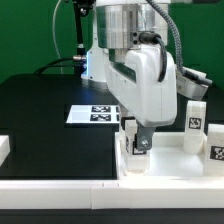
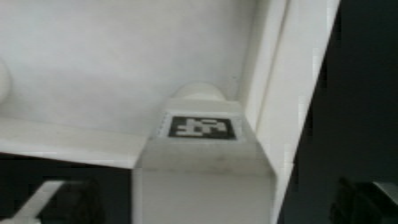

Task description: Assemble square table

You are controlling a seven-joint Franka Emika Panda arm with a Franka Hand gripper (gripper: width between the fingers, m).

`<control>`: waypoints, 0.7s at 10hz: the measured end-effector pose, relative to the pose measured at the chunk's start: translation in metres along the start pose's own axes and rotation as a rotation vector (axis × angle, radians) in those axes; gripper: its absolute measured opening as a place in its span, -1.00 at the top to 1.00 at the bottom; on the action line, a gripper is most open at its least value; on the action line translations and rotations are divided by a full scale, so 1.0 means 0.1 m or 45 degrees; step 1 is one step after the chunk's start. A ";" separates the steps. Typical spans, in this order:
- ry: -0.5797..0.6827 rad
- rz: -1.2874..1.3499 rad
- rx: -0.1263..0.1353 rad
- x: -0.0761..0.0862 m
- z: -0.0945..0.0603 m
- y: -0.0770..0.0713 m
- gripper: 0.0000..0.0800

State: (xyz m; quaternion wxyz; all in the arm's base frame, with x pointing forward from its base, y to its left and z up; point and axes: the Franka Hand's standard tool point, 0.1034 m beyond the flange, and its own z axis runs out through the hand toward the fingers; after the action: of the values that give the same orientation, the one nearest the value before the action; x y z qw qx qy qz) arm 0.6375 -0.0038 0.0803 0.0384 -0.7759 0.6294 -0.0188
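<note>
The white square table top (image 1: 175, 162) lies at the front of the exterior view's right. Its raised rim also shows in the wrist view (image 2: 281, 60). My gripper (image 1: 137, 142) is open around a white tagged leg (image 1: 141, 147) that stands upright at the top's near-left corner. In the wrist view the leg (image 2: 199, 150) stands in the space between my dark fingers (image 2: 50, 203), with my gripper (image 2: 205, 208) open around it and its tag facing the camera. Two more tagged legs (image 1: 195, 118) (image 1: 217, 152) stand upright on the top's right side.
The marker board (image 1: 95, 113) lies on the black table behind the arm. A long white bar (image 1: 60, 186) runs along the front edge. A white piece (image 1: 3, 148) shows at the far left edge. A green wall stands behind.
</note>
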 end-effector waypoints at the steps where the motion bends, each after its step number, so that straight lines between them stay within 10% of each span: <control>1: 0.000 0.000 0.000 0.00 0.00 0.00 -0.62; 4: 0.012 0.136 0.044 -0.06 0.05 -0.05 -0.62; 7: 0.027 -0.507 0.020 -0.08 0.04 -0.03 -0.62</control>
State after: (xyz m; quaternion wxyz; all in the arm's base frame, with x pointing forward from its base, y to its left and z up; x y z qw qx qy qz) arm 0.6395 0.0049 0.0768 0.0334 -0.8845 0.4637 -0.0392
